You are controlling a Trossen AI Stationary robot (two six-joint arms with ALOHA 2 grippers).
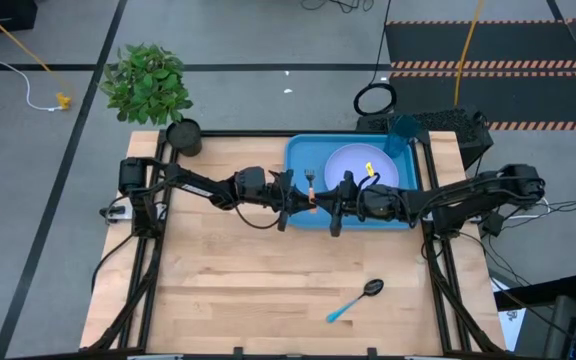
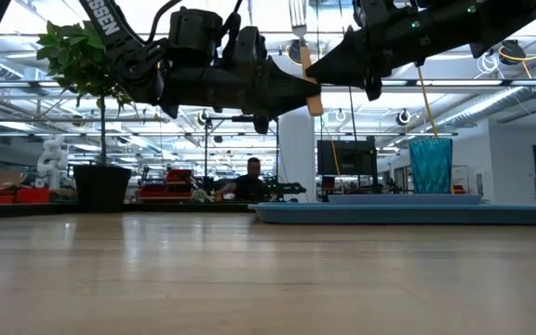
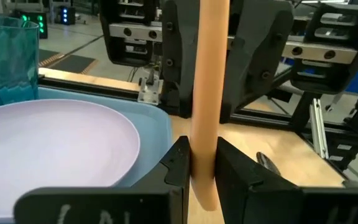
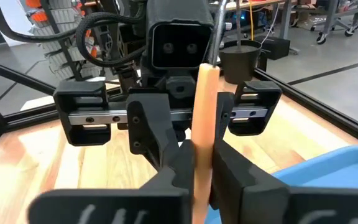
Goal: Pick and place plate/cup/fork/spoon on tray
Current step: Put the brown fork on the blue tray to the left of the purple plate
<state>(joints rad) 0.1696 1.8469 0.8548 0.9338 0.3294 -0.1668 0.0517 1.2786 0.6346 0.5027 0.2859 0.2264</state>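
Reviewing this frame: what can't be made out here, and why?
- Plate: in the high view its near edge is covered by the right pincer; in the low view only its edge shows above the tray rim.
- Fork tines: in the left wrist view, cut off by the top edge, above the left pincer.
- Small yellow thing on the right arm's cable: in the high view, too small to identify.

Bright even overhead light, arms backlit dark in the low view, near tool fingers blurred
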